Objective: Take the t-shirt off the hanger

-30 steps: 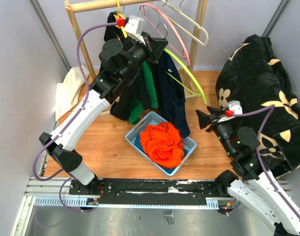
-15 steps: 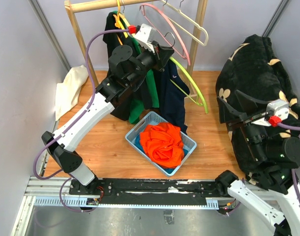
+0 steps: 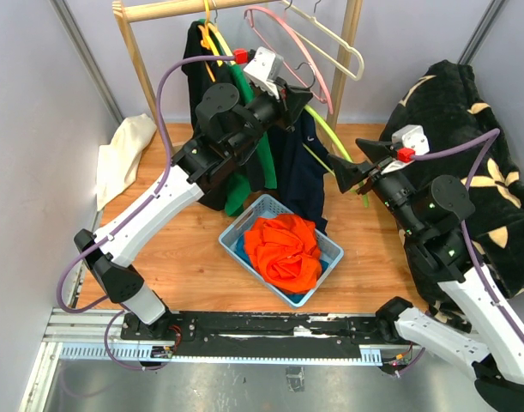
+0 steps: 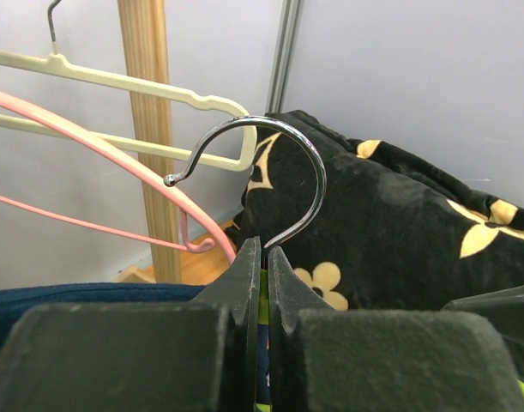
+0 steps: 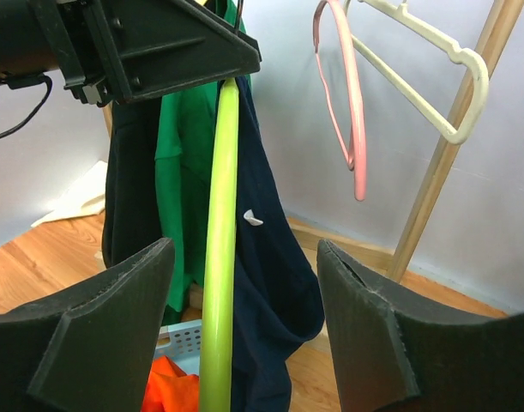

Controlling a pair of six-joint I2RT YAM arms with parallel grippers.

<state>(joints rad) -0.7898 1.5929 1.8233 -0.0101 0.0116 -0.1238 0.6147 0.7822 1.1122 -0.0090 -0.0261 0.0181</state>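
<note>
Orange cloth [image 3: 283, 249] is lying bunched in the pale blue basket [image 3: 237, 230], filling most of it. The basket is sitting on the wooden floor between the two arms.

The navy t-shirt [image 3: 303, 167] is hanging on the lime-green hanger [image 5: 220, 215], draped down just behind the basket's far corner. A green garment [image 3: 241, 184] and a black one are hanging beside it.

The left arm is stretching up and forward from its base to the wooden rack [image 3: 159, 10]. The left gripper [image 4: 263, 257] is pinching the neck of the hanger's metal hook [image 4: 306, 163], jaws pressed almost together on it. In the left wrist view the hook is curving up in open air, in front of a pink hanger [image 4: 116, 163] and a cream hanger [image 4: 133, 81].

The right arm is bending inward from the right, in front of the black flowered blanket [image 3: 467, 129]. The right gripper [image 5: 242, 249] is pointing at the shirt, jaws spread wide and gripping nothing. The green hanger bar is running down between its fingers [image 5: 116, 326].
</note>
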